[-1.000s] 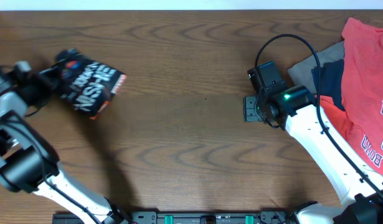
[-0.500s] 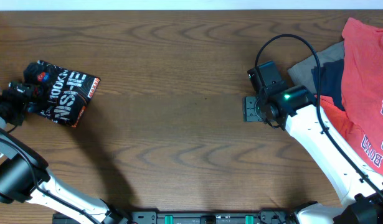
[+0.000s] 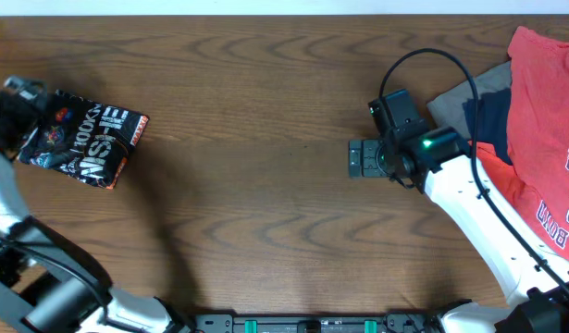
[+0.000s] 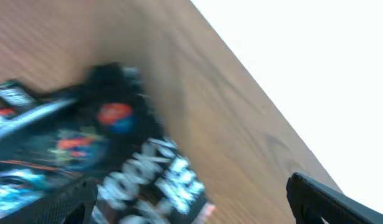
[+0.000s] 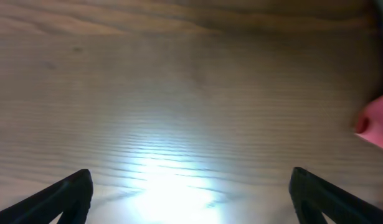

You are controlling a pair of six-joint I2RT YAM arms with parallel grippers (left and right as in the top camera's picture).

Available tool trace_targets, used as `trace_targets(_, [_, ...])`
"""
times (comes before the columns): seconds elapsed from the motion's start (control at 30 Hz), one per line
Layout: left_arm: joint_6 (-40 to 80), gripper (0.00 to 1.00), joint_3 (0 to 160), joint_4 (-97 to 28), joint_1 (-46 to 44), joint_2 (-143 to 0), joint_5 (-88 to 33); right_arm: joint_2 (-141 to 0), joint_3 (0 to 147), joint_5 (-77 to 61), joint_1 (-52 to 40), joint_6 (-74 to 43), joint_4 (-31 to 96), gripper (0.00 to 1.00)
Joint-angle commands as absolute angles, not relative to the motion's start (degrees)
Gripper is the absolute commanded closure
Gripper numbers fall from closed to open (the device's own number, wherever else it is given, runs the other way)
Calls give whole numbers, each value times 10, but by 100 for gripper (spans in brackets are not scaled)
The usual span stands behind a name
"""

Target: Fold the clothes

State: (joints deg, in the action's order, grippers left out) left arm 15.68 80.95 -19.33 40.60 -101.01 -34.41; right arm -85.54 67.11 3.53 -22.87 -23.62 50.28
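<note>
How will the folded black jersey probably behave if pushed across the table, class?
Probably floppy: the jersey is a soft cloth bundle, so it may bunch. Likely slides, not rolls, lying flat on the smooth table.

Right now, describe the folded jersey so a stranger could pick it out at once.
Start at the wooden table and go to its left end, near the far edge. There lies a small folded bundle, the jersey: black with white lettering and orange marks. The other clothes, a red T-shirt with a grey piece and a navy piece, are heaped loose at the right end.
</note>
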Motion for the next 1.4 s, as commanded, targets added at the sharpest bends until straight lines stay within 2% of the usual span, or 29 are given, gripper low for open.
trace_targets(0.0, [136, 2, 809, -228, 334, -1019, -289, -848, 678, -27, -206, -253, 492, 1])
trace_targets(0.43, [56, 2, 800, -362, -13, -1060, -238, -859, 678, -45, -130, -246, 468, 1])
trace_targets(0.63, [56, 2, 800, -523, -116, -1082, -159, -883, 678, -95, -99, -228, 540, 1])
trace_targets(0.87, [58, 2, 801, -765, -123, -1082, -151, -885, 678, -102, -93, -226, 693, 1])
trace_targets(1.0, [58, 2, 800, -825, -120, -1070, -123, -880, 678, -110, -93, -218, 764, 1])
trace_targets(1.17, [66, 2, 782, -797, -120, -989, -110, -831, 677, -107, -94, -218, 761, 1])
trace_targets(1.37, [85, 2, 704, -682, -120, -793, -73, -707, 667, -34, -99, -264, 682, 1])
